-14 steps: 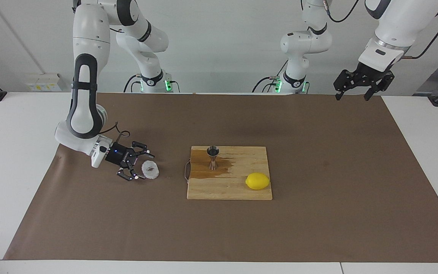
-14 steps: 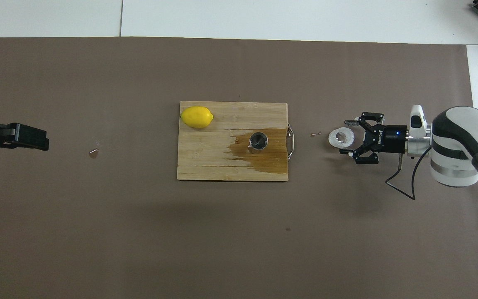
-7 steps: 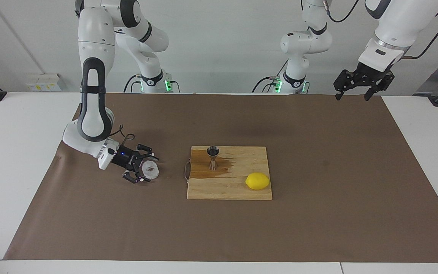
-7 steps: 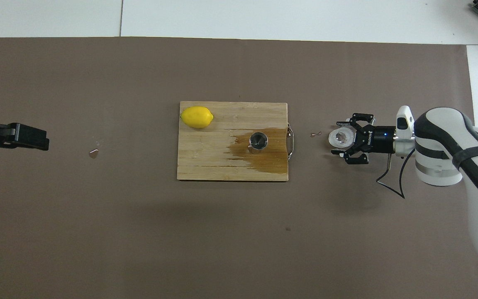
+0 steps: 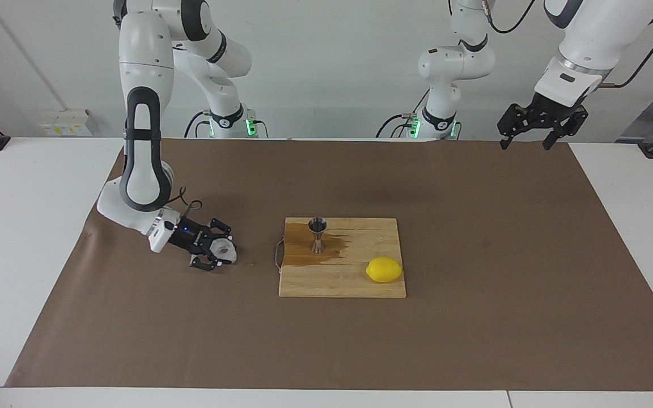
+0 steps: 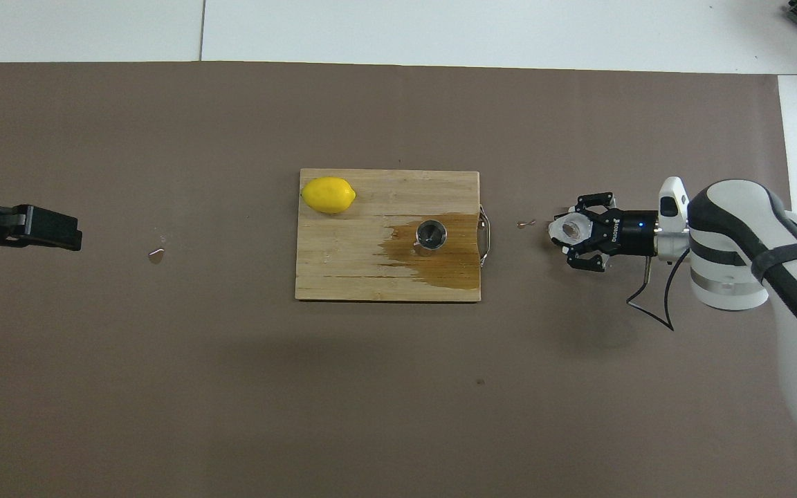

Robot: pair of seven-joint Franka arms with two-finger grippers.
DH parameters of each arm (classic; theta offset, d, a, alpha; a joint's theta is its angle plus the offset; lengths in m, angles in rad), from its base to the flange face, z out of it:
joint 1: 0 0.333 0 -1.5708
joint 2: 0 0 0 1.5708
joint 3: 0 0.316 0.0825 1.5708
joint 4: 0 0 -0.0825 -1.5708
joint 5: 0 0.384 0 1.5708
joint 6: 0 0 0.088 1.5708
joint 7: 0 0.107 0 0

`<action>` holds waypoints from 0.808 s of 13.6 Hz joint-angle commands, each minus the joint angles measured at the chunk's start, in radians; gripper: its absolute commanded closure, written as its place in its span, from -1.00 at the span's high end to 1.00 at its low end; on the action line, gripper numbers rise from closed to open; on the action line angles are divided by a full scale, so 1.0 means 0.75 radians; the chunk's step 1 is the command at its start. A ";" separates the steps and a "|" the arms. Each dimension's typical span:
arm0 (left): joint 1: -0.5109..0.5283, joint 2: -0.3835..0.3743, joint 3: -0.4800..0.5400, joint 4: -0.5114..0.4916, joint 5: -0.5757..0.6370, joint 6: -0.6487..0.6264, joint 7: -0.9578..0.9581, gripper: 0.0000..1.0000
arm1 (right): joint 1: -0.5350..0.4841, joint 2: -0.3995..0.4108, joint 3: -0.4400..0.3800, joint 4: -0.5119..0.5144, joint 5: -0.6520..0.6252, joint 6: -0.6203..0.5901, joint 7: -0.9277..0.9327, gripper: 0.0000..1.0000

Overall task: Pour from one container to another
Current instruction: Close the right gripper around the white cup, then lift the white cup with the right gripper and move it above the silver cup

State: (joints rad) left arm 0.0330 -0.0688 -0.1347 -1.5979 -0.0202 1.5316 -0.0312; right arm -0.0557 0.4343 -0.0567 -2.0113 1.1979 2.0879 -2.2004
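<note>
The small whitish glass cup (image 5: pixel 226 250) (image 6: pixel 569 232) stands on the brown mat toward the right arm's end of the table, beside the cutting board's handle. My right gripper (image 5: pixel 222 253) (image 6: pixel 569 236) lies low and level at the cup, its fingers shut on the cup's sides. The steel jigger (image 5: pixel 318 233) (image 6: pixel 431 235) stands upright on the wooden cutting board (image 5: pixel 338 284) (image 6: pixel 343 277), in a brown wet patch. My left gripper (image 5: pixel 526 143) (image 6: pixel 59 236) hangs open, high over the mat's edge at the left arm's end, holding nothing.
A yellow lemon (image 5: pixel 384 270) (image 6: pixel 328 195) lies on the board's corner farther from the robots. A metal handle (image 6: pixel 486 238) sticks out of the board toward the cup. Small wet drops (image 6: pixel 526 223) mark the mat between board and cup.
My right gripper slid forward around the cup and its fingers came together on it. The left arm has not moved.
</note>
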 commanded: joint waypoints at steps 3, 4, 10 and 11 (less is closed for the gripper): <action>-0.005 -0.029 0.010 -0.027 0.013 -0.011 0.007 1.00 | 0.094 -0.100 0.008 0.027 -0.153 0.028 0.321 -0.47; -0.005 -0.029 0.010 -0.027 0.013 -0.013 0.007 1.00 | 0.137 -0.147 0.008 0.027 -0.192 0.065 0.411 -0.47; -0.005 -0.027 0.010 -0.027 0.013 -0.011 0.007 1.00 | 0.422 -0.360 0.006 0.059 -0.639 0.096 1.102 -0.47; -0.005 -0.029 0.010 -0.027 0.013 -0.011 0.007 1.00 | 0.454 -0.366 0.008 0.080 -0.723 0.104 1.186 -0.47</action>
State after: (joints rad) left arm 0.0330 -0.0688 -0.1346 -1.5979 -0.0202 1.5315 -0.0312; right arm 0.2464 0.1767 -0.0502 -1.9622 0.7500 2.1462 -1.4201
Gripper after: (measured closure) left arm 0.000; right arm 0.674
